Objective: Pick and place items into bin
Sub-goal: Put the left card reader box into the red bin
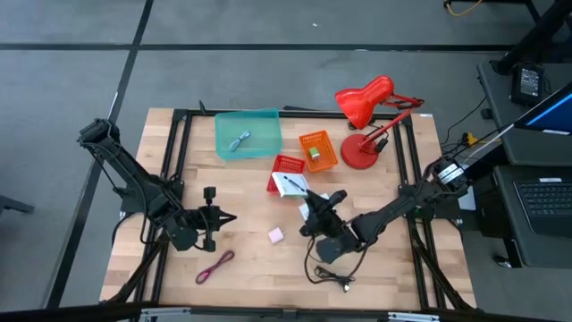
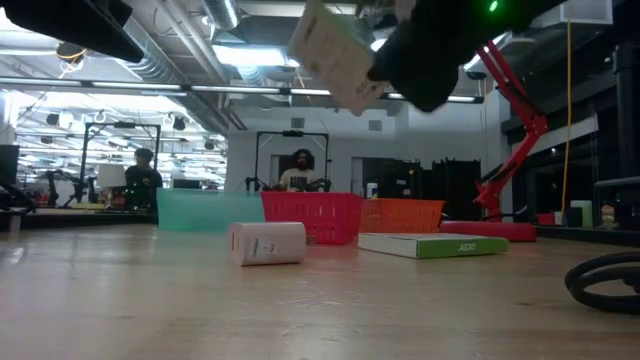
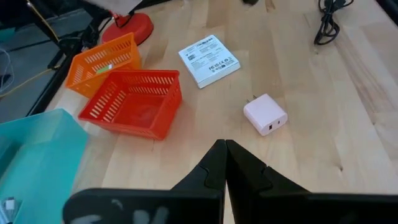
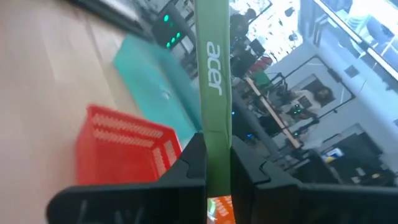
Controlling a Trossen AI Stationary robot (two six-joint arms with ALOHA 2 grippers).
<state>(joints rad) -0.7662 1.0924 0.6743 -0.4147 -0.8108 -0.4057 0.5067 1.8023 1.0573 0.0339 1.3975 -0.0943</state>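
The right gripper (image 4: 217,180) is clamping a white packet (image 2: 335,55) (green edge reading "acer") and holding it in the air above the desk (image 1: 250,259), with the red basket (image 1: 288,166) just beyond it. The left gripper (image 3: 224,155) is sitting closed and empty, the pink cube (image 3: 265,114) lying ahead of it.

Charger (image 1: 276,235) between cable (image 1: 214,266) and packet (image 1: 290,185)

Pale wood tabletop (image 1: 250,268); teal bin (image 1: 248,133), red basket (image 1: 287,166), orange basket (image 1: 317,150) — red desk lamp (image 1: 366,103); pink cube (image 1: 276,235); maroon cable (image 1: 215,266); black cable (image 1: 327,270); white printed packet (image 3: 209,60); green-edged packet (image 4: 212,93) lettered white.
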